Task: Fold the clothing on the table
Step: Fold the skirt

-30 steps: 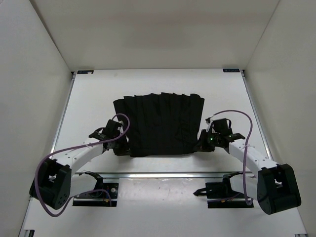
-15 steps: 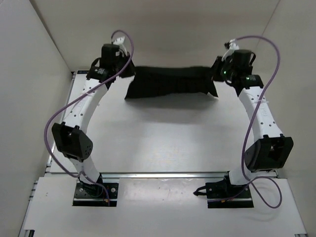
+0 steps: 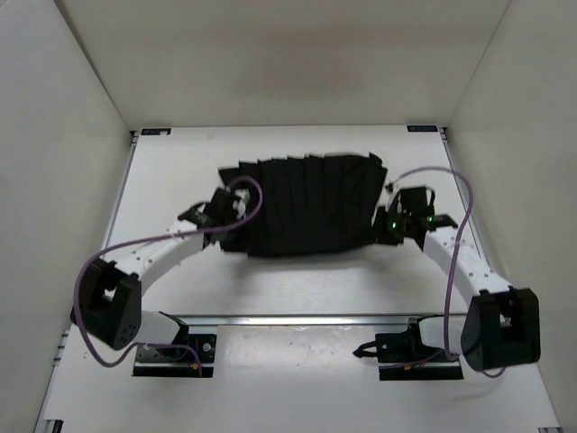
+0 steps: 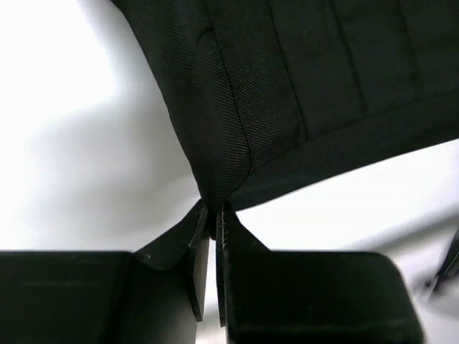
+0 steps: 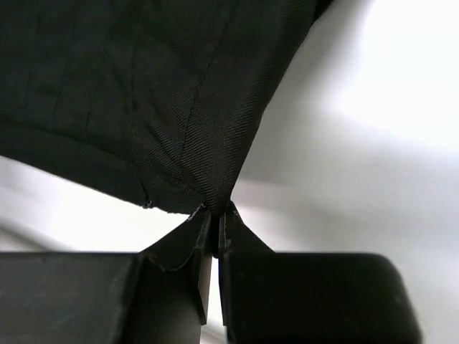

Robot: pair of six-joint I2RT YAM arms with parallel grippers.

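Seen from above, the clothing (image 3: 302, 206) lies spread across the middle of the white tabletop (image 3: 297, 293), its pleats running from the near edge to the far one, where it fans out wider. The left claw (image 3: 231, 238) sits at the near left corner of the cloth and the right claw (image 3: 382, 234) at the near right corner, both arms bent low over the surface. That view is too distant to show how the jaws stand. The wrist cameras do show it. In the left wrist view, the two dark fingers (image 4: 199, 247) are pressed together on a small pinch of black fabric, which rises from their tips in a rounded fold, with the hem band trailing off to the right. The right wrist view mirrors this: its fingers (image 5: 201, 247) are clamped on a corner of the twill cloth, a seam running up from the pinch. Neither wrist view shows the garment's full fan shape; only the overhead camera does.
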